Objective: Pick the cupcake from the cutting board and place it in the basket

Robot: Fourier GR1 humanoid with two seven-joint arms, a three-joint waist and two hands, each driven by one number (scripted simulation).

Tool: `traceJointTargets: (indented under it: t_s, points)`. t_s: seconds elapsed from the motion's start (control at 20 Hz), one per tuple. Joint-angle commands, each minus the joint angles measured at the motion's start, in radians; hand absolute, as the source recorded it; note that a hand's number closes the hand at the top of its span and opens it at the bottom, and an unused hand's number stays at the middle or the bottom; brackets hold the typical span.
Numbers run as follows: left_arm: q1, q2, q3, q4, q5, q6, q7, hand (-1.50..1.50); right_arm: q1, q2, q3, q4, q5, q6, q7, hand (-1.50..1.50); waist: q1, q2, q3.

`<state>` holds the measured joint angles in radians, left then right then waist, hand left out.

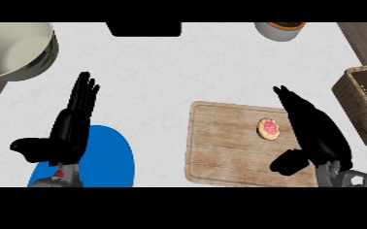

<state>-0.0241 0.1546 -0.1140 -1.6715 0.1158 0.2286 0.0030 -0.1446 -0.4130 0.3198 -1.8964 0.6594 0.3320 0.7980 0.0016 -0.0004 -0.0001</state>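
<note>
A small cupcake (269, 128) with pink icing sits on the right part of a wooden cutting board (222, 145). My right hand (315, 131) hovers just right of the cupcake, fingers straight and pointing away from me, thumb spread toward the board's near edge; it holds nothing. A brown wicker basket (355, 97) shows at the right edge, partly cut off. My left hand (72, 121) stays open at the lower left, fingers up, resting over a blue plate (114, 160).
A large pale bowl (22, 48) sits at the far left corner. A black object (143, 29) lies at the far edge, and a white pot (281, 29) stands at the far right. The white counter (186, 68) spreads between them.
</note>
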Motion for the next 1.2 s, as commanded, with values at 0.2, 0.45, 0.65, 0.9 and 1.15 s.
traceJointTargets:
  t_s: [0.2,0.45,0.65,0.9,1.15]
  points:
    - [0.036,0.02,0.071,-0.026,0.027,-0.086,-0.008,0.0,0.031,0.076,-0.021,0.062,0.093,0.022,-0.063,-1.5,0.0,0.0,0.0]
    - [0.017,-0.021,0.056,0.015,-0.015,-0.072,-0.005,0.0,0.043,0.136,-0.002,0.095,0.152,0.032,-0.059,-1.5,-0.001,0.0,0.0]
    - [0.106,-0.043,0.012,-0.125,-0.06,-0.049,0.035,0.0,0.091,0.145,-0.025,0.107,0.162,0.014,-0.131,-1.5,0.001,-0.001,0.0]
    - [0.066,-0.052,0.052,-0.075,-0.054,-0.074,0.01,0.0,-0.004,0.125,-0.16,0.19,0.12,0.078,-0.215,-1.5,0.001,0.0,0.0]
    - [-0.024,-0.06,0.082,-0.028,-0.06,-0.074,0.068,0.0,0.074,0.195,-0.078,0.236,0.234,-0.011,-0.241,-1.5,-0.002,0.0,0.0]
